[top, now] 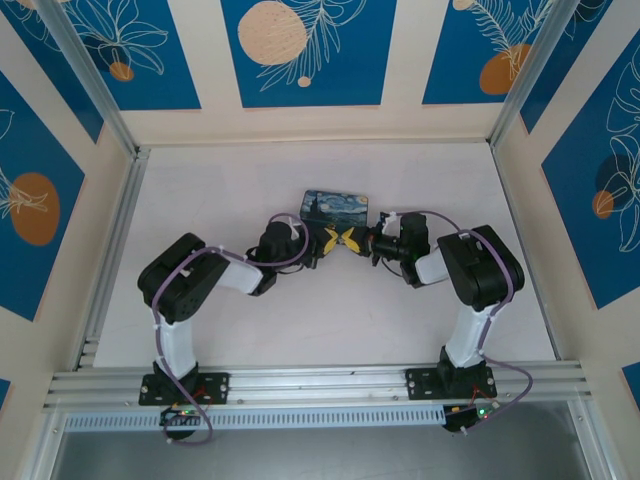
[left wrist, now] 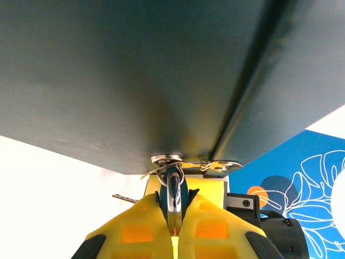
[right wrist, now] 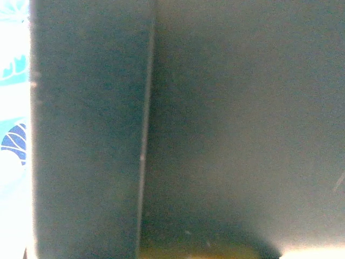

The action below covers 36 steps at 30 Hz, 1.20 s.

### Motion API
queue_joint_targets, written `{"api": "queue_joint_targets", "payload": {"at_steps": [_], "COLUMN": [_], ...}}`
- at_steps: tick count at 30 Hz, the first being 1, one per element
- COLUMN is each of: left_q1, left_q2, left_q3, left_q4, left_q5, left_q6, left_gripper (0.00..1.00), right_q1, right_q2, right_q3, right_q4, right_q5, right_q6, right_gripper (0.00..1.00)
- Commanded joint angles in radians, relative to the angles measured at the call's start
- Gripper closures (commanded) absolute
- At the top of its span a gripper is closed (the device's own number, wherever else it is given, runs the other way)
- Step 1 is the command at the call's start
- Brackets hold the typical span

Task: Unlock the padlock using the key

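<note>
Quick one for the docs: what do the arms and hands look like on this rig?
The left arm and right arm have glossy black joint housings, a white lower link and black bases. A lilac cable loops along each. The left hand and right hand have yellow fingers; the left wrist view shows recessed pockets moulded into them.

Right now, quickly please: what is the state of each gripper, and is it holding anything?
Left gripper: closed, holding the padlock.
Right gripper: closed; what it holds cannot be told.
</note>
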Motion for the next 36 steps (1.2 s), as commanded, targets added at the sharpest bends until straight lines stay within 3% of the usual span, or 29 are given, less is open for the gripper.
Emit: {"api": "queue_joint_targets", "payload": {"at_steps": [1, 6, 12, 18, 23, 27, 31, 36], "left_q1": [-0.055, -0.054, -0.048, -0.042, -0.039, -0.039, -0.038, -0.039], "left_q2": [-0.010, -0.019, -0.021, -0.020, -0.015, -0.011, -0.019, -0.044], "left_q3": [0.052, 0.018, -0.037, -0.028, -0.012, -0.002, 0.014, 0.037], "left_q4": [0.114, 0.069, 0.069, 0.036, 0.012, -0.006, -0.055, -0.160], "left_q5": [0.204, 0.144, 0.019, -0.025, -0.015, -0.001, 0.026, 0.058], "left_q6": [0.029, 0.021, -0.008, -0.011, -0.008, -0.010, -0.009, -0.009], "left_gripper": [1.00, 1.00, 1.00, 1.00, 1.00, 1.00, 1.00, 1.00], "right_q1": [0.032, 0.036, 0.017, -0.004, -0.015, -0.008, 0.037, 0.176], "right_q2": [0.009, -0.013, -0.090, -0.208, -0.365, -0.492, -0.569, -0.578], "right_q3": [0.059, 0.069, 0.037, -0.006, -0.025, 0.002, 0.080, 0.173], "right_q4": [-0.005, -0.080, -0.214, -0.419, -0.717, -0.957, -1.161, -1.281], "right_q5": [-0.001, -0.004, 0.009, 0.006, 0.032, 0.121, 0.281, 0.516], "right_q6": [0.007, -0.035, -0.113, -0.239, -0.412, -0.600, -0.846, -1.116], "right_gripper": [1.00, 0.99, 0.52, 0.23, 0.19, 0.21, 0.31, 0.44]}}
